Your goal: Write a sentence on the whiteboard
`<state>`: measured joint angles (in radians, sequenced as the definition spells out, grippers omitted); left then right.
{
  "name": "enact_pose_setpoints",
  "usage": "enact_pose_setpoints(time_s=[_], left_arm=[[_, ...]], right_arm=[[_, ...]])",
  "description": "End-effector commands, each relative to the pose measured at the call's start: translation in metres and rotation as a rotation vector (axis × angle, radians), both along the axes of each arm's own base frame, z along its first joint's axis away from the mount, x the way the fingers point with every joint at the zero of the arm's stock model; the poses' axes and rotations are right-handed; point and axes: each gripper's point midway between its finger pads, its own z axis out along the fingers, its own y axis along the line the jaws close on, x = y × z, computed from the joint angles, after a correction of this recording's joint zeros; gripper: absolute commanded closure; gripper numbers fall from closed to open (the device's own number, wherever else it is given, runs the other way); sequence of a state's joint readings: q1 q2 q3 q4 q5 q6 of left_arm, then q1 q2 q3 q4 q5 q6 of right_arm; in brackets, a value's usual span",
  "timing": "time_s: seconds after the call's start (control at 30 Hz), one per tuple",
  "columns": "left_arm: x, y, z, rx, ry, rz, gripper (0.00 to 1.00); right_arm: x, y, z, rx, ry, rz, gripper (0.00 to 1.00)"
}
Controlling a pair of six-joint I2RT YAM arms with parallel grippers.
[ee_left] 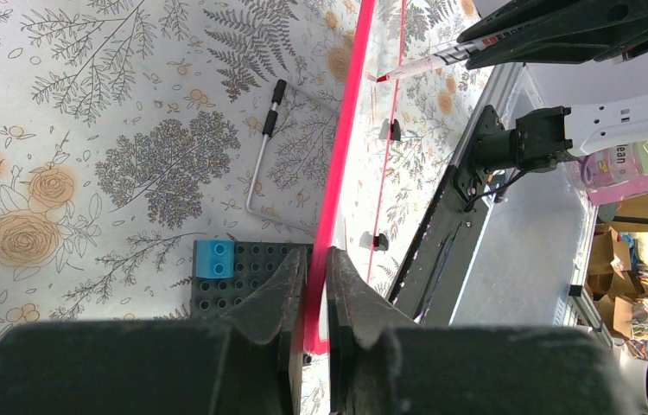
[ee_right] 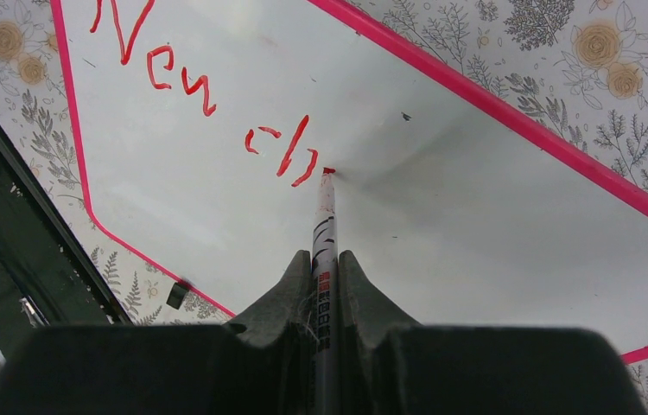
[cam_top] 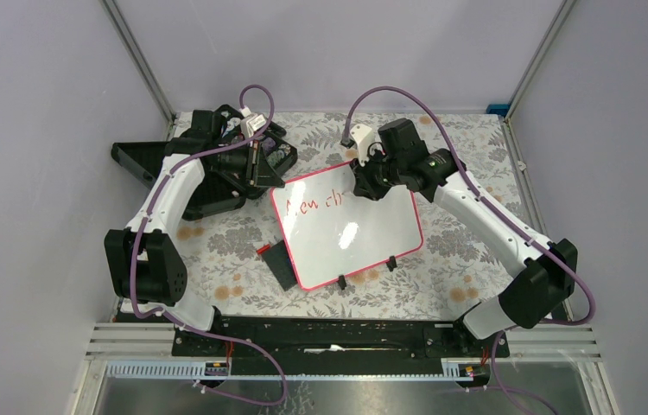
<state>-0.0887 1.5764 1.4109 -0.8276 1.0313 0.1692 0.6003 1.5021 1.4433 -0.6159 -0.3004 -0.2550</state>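
Right, the whiteboard (cam_top: pixel 351 229) is tilted up from the flowered desk (cam_top: pixel 217 259), turned at an angle, with its two black clip feet (cam_top: pixel 342 281) along its near edge. My left pincer (ee_left: pixel 318 264) is closed tight on the board's pink frame at its far left corner. In the left wrist view the frame runs straight between the two fingers. My right pincer (ee_right: pixel 327 259) sits over the board's far edge, clamped on a red marker (ee_right: pixel 324 216) that sticks out forward between its fingers. The marker's red tip touches the white surface just past the last stroke. The sentence (cam_top: pixel 314 204) reads "New ch" in red, across the far part of the board. Close against the board's left edge sits a small dark grey studded plate (ee_left: pixel 247 277) carrying a blue block (ee_left: pixel 214 259); I cannot tell whether plate and frame touch. A bent metal key (ee_left: pixel 260 147) with a black handle lies behind the board, near the frame.
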Motion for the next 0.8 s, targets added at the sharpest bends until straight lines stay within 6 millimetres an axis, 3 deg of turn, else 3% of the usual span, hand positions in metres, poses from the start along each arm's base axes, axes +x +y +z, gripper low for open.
enact_pose_setpoints(time_s=[0.0,0.5,0.77], left_arm=[[-0.002,-0.005,-0.007,0.031,-0.006,-0.016,1.0],[-0.001,-0.006,-0.009,0.035,-0.001,-0.017,1.0],[-0.001,-0.006,-0.01,0.037,0.001,-0.016,1.0]], right_arm=[[0.001,0.006,0.01,0.031,-0.019,0.014,1.0],[-0.011,-0.001,0.002,0.02,-0.008,0.029,1.0],[-0.004,-0.01,0.006,-0.013,-0.057,-0.005,1.0]])
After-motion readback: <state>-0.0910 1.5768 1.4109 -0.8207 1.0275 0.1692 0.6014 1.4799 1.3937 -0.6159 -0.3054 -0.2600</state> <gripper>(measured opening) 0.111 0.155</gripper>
